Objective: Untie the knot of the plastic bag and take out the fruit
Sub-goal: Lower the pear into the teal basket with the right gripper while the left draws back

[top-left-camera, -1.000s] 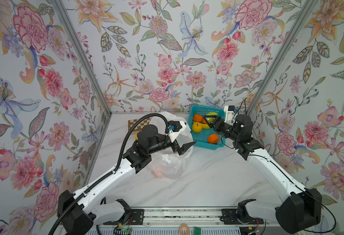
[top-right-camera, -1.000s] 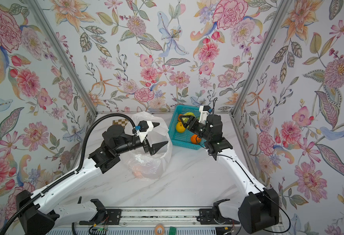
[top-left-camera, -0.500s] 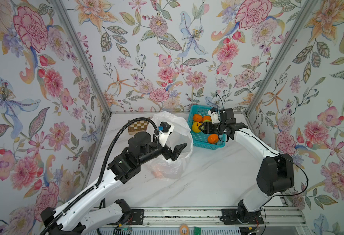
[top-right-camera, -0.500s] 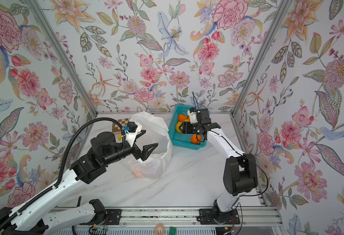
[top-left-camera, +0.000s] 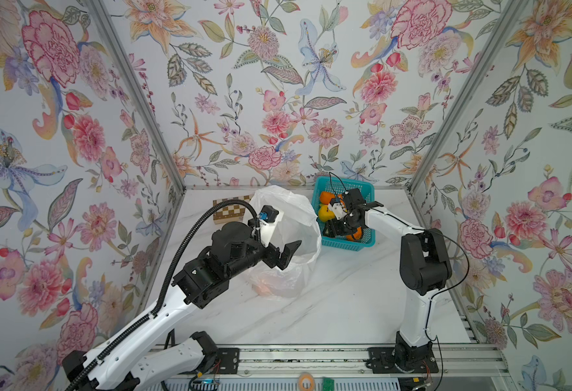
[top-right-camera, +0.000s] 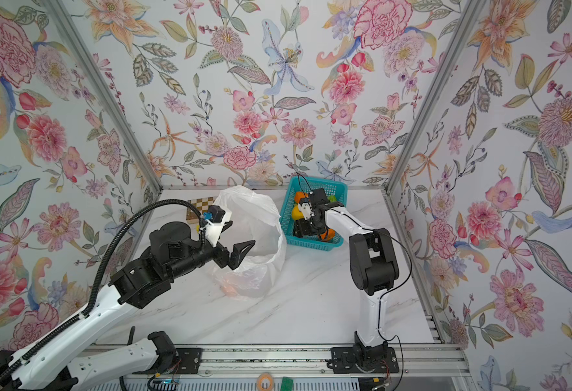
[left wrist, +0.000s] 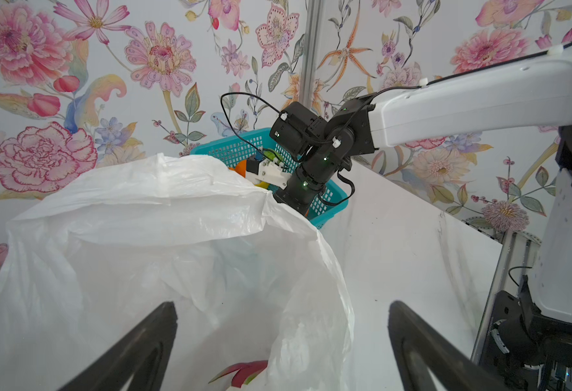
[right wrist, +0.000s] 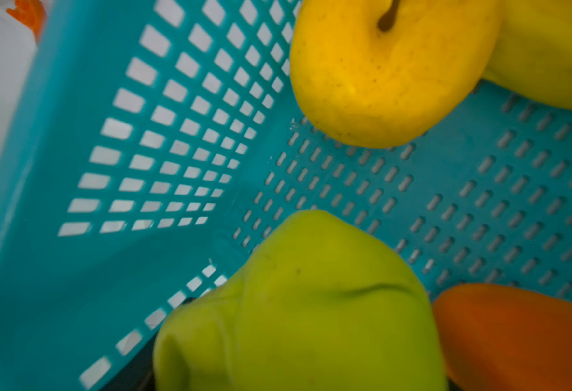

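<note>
The plastic bag (top-left-camera: 288,216) gapes untied, so this looks like the unloading step. The right gripper (top-left-camera: 337,230), down in the teal basket (top-left-camera: 365,193) at the bag's 2 o'clock, seems clamped on a green fruit (right wrist: 298,304); letting go likely comes next. The left gripper (left wrist: 282,315) hangs spread wide and empty over the bag's mouth, with a dragon fruit (left wrist: 244,370) inside.

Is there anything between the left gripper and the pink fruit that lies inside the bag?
Only the plastic bag itself. The left gripper hangs open over its open mouth; in the left wrist view a fold of its film covers part of the pink fruit. Nothing else intervenes.
</note>
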You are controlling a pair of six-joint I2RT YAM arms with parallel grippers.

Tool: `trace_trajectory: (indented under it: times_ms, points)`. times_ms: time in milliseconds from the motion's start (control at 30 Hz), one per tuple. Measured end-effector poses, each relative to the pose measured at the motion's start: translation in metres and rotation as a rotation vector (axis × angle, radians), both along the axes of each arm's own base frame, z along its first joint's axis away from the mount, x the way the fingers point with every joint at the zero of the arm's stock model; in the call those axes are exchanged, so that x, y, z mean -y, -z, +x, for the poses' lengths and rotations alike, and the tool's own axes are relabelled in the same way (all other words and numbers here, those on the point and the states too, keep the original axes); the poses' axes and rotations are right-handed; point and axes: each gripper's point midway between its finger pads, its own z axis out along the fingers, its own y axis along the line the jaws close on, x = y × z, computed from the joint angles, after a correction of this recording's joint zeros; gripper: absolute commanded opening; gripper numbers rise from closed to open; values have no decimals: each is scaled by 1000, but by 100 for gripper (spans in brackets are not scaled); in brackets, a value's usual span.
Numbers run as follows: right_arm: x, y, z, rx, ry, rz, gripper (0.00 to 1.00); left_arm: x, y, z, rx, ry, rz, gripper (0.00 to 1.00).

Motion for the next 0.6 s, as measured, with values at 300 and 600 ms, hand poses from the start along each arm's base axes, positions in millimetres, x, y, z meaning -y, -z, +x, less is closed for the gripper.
trace_trajectory:
  times_ms: [300, 600]
  points:
    - [4, 11, 0, -23, 43, -37, 99, -6, 12, 7, -26, -54, 52, 99]
    - [10, -68, 6, 146, 98, -11, 99, -18, 22, 25, -63, -183, 92, 91]
